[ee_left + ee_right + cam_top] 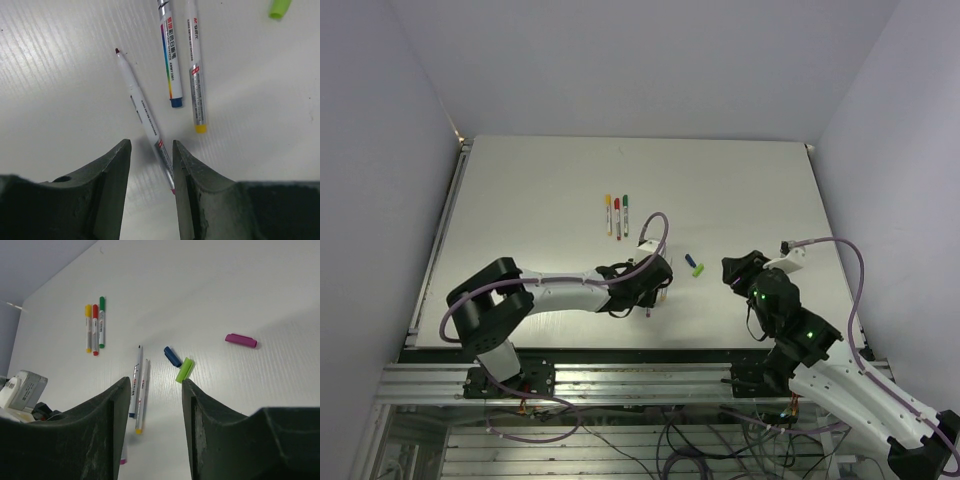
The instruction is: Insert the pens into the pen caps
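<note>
White desk (520,200) between pale walls carries everything. Over it the left pincer (150,145) stands released, its two dark fingers (112,175) parted to either side of the rear part of an uncapped red-tipped pen (140,102). That pen lies flat on the desk and runs close along the inner edge of one finger; whether it touches cannot be told. Just beyond the fingertips two more uncapped pens lie side by side, the blue-ended pen (169,65) and the yellow-ended pen (196,75). Farther out, at the edge of the wrist view, is the light green cap (279,7). The right pincer (155,381) is likewise released, with nothing between its fingers. Ahead of it the blue cap (172,356) lies just beside the light green cap, and the magenta cap (241,340) sits well apart, off to the right in its wrist view. Far ahead of both pincers the three capped pens (617,214), yellow, red and green, lie close together in a row
</note>
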You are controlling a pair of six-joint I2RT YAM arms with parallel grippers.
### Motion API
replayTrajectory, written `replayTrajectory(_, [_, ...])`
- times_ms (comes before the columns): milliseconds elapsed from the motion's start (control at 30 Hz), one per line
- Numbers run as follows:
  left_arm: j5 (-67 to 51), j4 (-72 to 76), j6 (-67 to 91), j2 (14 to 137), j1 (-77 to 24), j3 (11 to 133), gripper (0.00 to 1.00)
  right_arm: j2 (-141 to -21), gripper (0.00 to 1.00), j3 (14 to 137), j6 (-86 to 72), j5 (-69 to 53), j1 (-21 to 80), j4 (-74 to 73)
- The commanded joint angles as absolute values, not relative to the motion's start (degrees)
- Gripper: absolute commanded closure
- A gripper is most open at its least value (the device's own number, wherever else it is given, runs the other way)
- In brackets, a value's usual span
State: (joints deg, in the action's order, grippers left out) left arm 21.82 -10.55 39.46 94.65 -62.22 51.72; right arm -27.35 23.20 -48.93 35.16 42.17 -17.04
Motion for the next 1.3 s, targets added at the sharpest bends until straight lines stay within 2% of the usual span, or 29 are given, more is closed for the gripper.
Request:
replayTrajectory(0, [21.79,-9.74,39.21,96.94,-62.51,54.1,0.52,-26.9,0.55,22.41,-49.66,35.08,42.06,-16.27])
replayTrajectory(967, [21.92,-19.99,38.9,103.48,-62.49,54.45,0.52,-23.51,0.59,22.5,-51.74,34.1,42.03,-17.75])
replayTrajectory(1067, [21.54,-21.1,37.58,104.82,-62.49,55.32,0.53,-23.64,0.59,22.53,-52.03,34.0,42.06,-17.75])
replayTrajectory(1267, [22.09,-25.02,36.19,106.31,-62.5,57.11,0.63,-23.2,0.6,23.02,-52.27,33.95,42.01,-18.08])
